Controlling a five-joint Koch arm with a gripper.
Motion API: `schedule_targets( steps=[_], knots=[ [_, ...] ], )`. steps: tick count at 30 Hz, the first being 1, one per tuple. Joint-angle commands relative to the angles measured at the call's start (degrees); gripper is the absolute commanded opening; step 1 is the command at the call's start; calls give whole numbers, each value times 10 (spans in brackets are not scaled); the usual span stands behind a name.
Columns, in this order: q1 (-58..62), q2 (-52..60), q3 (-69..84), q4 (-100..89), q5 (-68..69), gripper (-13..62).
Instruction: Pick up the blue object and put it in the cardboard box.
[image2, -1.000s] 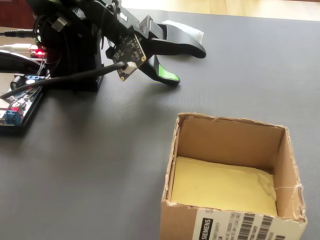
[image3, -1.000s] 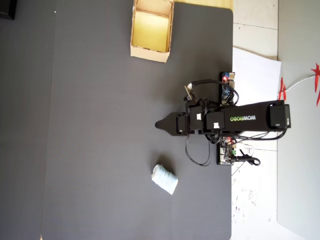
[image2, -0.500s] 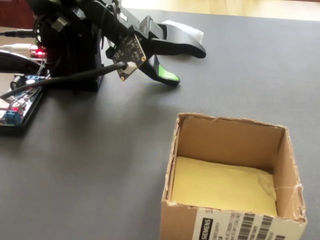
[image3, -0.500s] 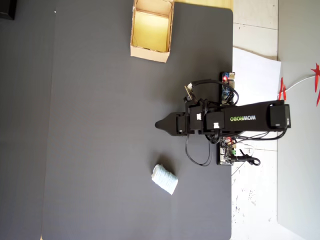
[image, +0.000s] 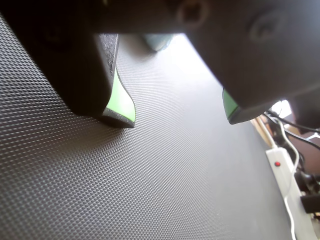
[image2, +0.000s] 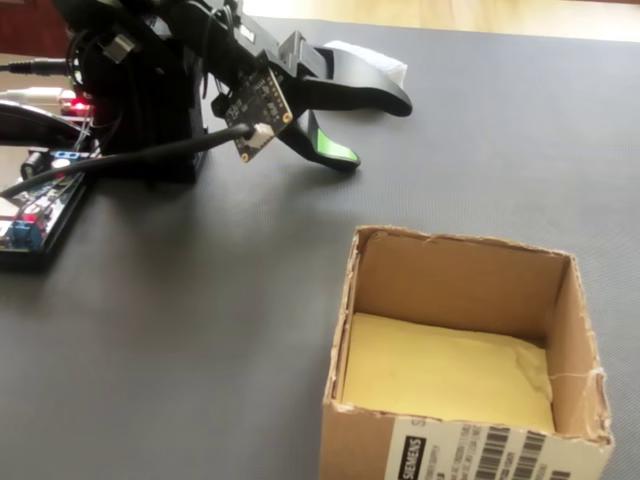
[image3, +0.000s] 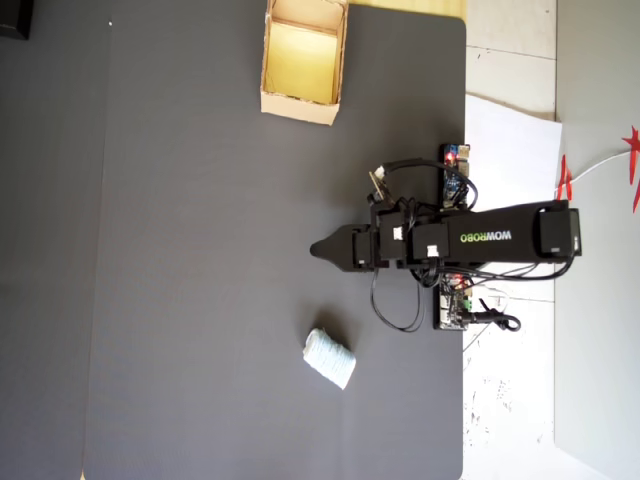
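The claw (image2: 375, 128) gapes empty — the blue object (image3: 329, 358) lies apart to one side, the cardboard box (image3: 302, 101) opposite — nothing done.

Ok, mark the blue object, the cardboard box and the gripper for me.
blue object (image3: 329, 358), overhead view, middle of its ribbed top.
cardboard box (image2: 452, 273), fixed view, inner back wall.
gripper (image: 180, 117), wrist view, gap midway between the green-padded tips; jaws apart.
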Motion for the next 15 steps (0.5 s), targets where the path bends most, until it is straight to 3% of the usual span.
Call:
schedule_targets(
  steps=[1,15],
  knots=[
    [0,47,22,58,2,346],
    [-16,47,22,58,5,344]
  ],
)
